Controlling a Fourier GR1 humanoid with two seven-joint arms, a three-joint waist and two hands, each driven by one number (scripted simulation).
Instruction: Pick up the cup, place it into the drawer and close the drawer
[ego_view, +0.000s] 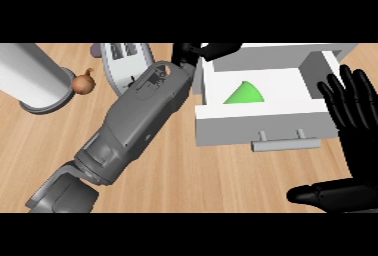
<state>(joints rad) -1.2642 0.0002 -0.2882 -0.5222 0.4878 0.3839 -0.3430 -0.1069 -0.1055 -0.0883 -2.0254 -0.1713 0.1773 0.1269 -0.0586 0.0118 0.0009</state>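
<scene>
**Green cup lies inside the open drawer**

While the drawer (258, 131) stands pulled out over the wooden counter (184, 180), its white walls and grey front with a bar handle (285, 144) are seen from above at the upper right of the head view. The counter is shown as pale wood grain filling most of the view. Across it, from the lower left toward the top centre, the grey left forearm (136, 122) is stretched diagonally; some dark marking is seen near its wrist, but no lettering can be read there. The left hand (205, 50) is found at the drawer's back left corner, above the rim, its black fingers loosely bent and closed on nothing that can be seen. At the right edge, the right hand (353, 135) is held open, fingers straight and pointing up, thumb spread out low toward the left, beside the drawer's right wall. A large white cylinder (33, 75) on a grey base is placed at the upper left. A white toaster (125, 62) with two slots is partly hidden behind the forearm. The cup (246, 93), bright green, is seen lying on the drawer's floor, clear of both hands. A small brown onion-like item (83, 83) is set just beside the cylinder. No brand or label is legible anywhere.
</scene>
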